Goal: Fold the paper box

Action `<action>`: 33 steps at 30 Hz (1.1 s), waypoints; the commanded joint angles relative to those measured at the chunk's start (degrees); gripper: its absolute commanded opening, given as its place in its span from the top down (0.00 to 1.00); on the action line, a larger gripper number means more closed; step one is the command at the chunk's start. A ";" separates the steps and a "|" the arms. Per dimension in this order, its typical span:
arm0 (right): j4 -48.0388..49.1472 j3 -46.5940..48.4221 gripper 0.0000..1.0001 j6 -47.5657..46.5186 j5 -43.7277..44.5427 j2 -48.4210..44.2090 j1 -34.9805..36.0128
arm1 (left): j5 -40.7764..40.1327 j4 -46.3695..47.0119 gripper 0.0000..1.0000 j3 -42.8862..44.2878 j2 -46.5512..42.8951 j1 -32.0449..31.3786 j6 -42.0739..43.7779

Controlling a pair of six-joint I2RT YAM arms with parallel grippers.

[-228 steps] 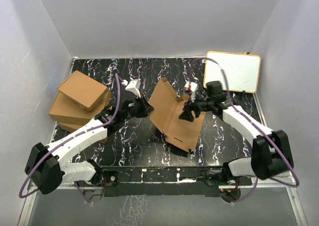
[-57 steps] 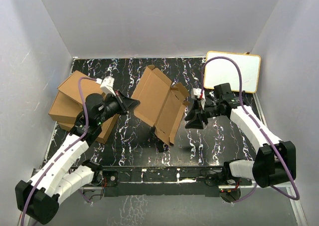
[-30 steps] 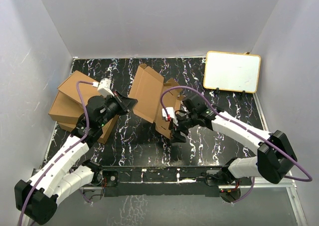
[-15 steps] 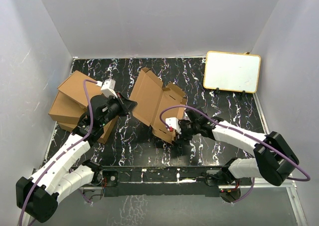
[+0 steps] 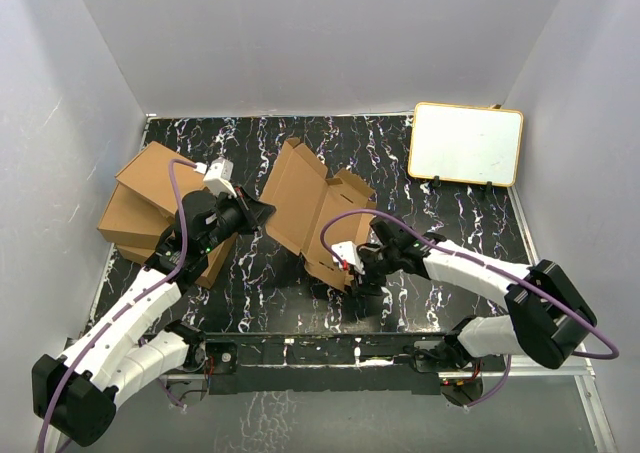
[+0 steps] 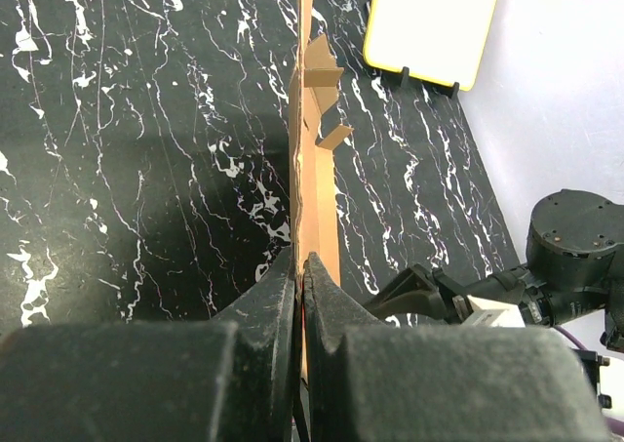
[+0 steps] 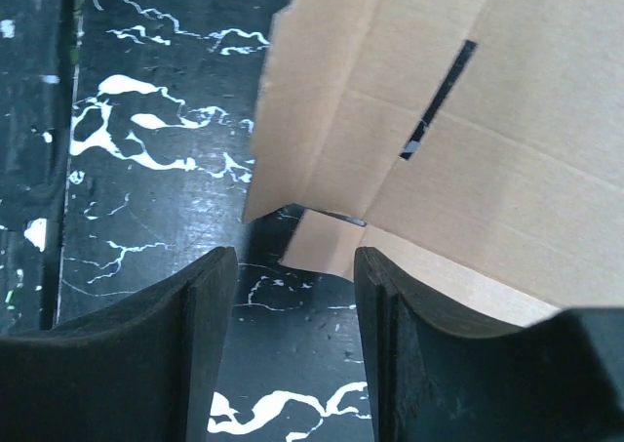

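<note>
Right gripper (image 5: 355,276) is parked at the near corner of the box (image 5: 310,208), jaws apart, nothing clamped. Box is held steeply tilted at table centre, its 9 o'clock edge pinched by left gripper (image 5: 262,211). Stack (image 5: 160,198) sits at 9 o'clock, board (image 5: 466,144) at 1.

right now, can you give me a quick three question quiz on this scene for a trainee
1. True or false: the left claw is pinched on an edge of the paper box.
2. What leans at the far right corner? A) a mug B) a white board with a yellow rim C) a tape roll
3. How do the jaws of the right claw stand?

Key
1. True; its fingers clamp the cardboard edge.
2. B
3. Open, at the box's low near corner, not clamped on it.
</note>
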 commanded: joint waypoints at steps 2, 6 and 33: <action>1.58 1.19 0.43 -1.40 -2.09 -0.12 -0.12 | 0.97 0.48 1.00 0.52 -0.76 -0.23 0.66; 6.09 1.48 0.44 2.76 3.24 1.74 -0.13 | 1.14 0.86 1.00 0.24 -0.88 -0.25 0.33; 7.46 4.13 0.65 13.56 9.31 7.91 -2.96 | 1.33 -1.96 1.00 1.44 0.26 -0.23 2.70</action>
